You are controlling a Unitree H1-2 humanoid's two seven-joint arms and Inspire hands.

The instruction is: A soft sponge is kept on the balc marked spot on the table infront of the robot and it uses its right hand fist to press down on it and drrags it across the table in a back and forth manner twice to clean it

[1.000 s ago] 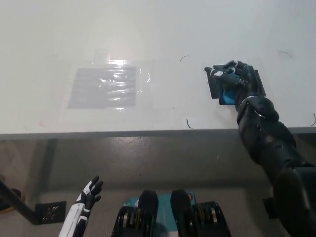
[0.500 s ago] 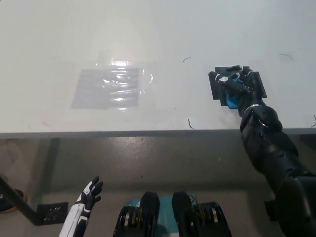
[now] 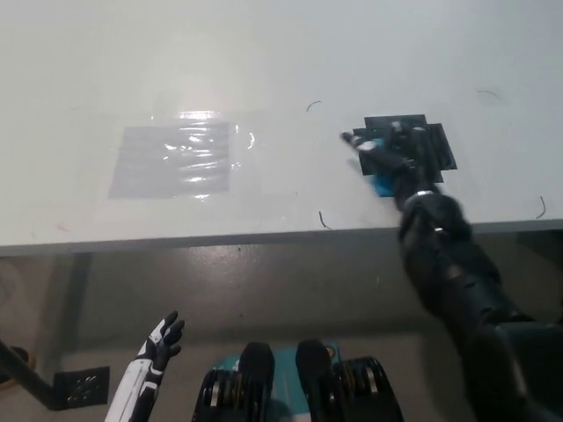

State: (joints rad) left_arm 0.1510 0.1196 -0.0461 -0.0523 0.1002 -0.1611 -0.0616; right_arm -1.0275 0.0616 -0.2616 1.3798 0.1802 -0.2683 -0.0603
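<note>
Lab test bench, bare white table [image 3: 264, 53], taped black marked spot [image 3: 435, 141]

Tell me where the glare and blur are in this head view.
Head view: glare from overhead light flares on the shiny clear sheet taped to the table; the right hand and the blue sponge under it are smeared by motion blur; the black marked spot stays fairly crisp; the left hand sits dim below the table edge.

- White table [image 3: 281, 53] fills the upper half of the frame, its front edge running straight across the middle.
- Clear shiny plastic sheet [image 3: 176, 158] lies flat at the left of centre, glare on it.
- Small dark curved marks [image 3: 324, 220] dot the tabletop.
- Lower left corner: a black perforated bracket [image 3: 77, 387] on the grey floor [image 3: 264, 290].
</note>
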